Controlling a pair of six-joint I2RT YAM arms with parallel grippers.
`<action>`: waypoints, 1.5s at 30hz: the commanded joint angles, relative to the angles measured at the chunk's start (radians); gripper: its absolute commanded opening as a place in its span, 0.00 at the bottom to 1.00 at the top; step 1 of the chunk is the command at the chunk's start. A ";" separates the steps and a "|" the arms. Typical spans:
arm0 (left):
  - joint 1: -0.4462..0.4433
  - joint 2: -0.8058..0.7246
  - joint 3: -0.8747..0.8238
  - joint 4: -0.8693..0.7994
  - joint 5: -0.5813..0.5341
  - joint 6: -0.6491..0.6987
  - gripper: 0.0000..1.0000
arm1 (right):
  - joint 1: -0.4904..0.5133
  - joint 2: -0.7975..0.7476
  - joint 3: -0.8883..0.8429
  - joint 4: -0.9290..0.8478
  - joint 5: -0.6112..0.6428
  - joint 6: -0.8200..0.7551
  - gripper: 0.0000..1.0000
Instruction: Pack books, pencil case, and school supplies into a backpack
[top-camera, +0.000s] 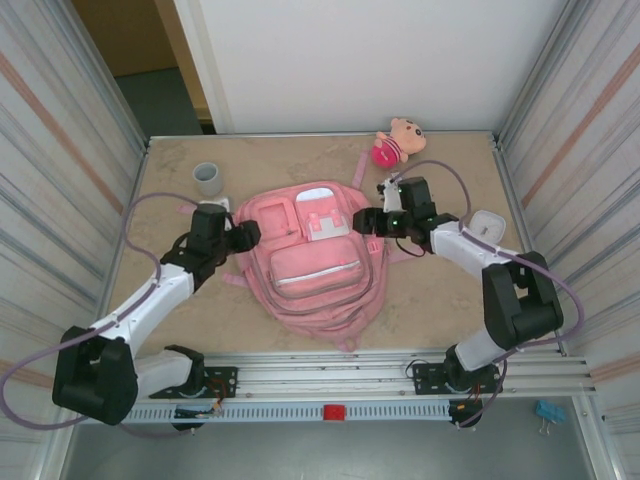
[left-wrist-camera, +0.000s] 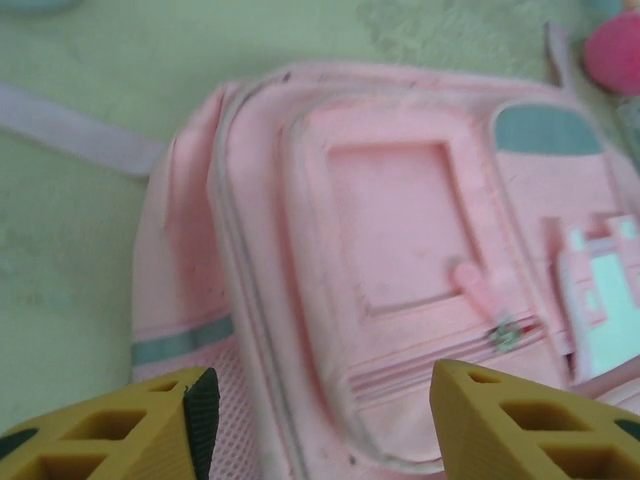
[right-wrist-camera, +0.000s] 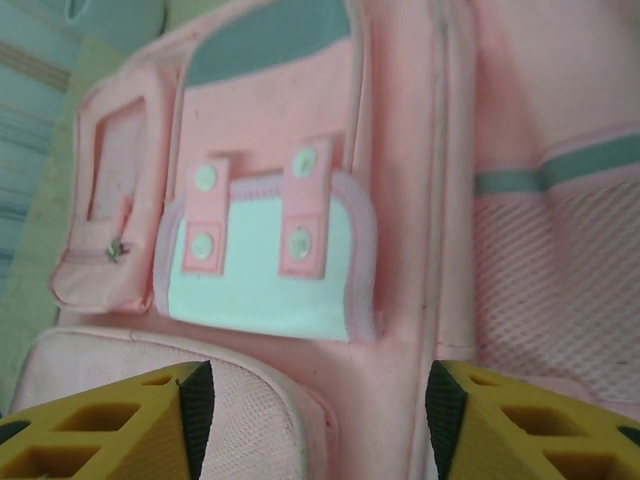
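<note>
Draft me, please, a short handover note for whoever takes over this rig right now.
Left gripper: open, holding nothing, over the far left corner of the large pink fabric backpack.
Right gripper: open, holding nothing, over the backpack's far right side.
Backpack: lies flat and front up in the middle of the table, and its front pockets look shut.
Around it: a grey cup, a small pink plush doll and a white rounded-square box.
Done: cannot tell from outside whether anything is packed.
Left: probably check the contents, pack whatever is missing, and close the zips.
</note>
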 joint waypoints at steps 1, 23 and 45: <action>0.002 -0.035 0.076 -0.017 -0.001 0.068 0.60 | -0.061 -0.061 0.083 -0.151 0.059 -0.091 0.60; 0.002 0.045 0.174 -0.009 0.026 0.115 0.61 | -0.213 0.547 0.660 -0.460 0.393 -0.499 0.66; 0.002 0.059 0.178 -0.016 -0.010 0.118 0.62 | -0.219 0.815 0.899 -0.413 0.395 -0.511 0.62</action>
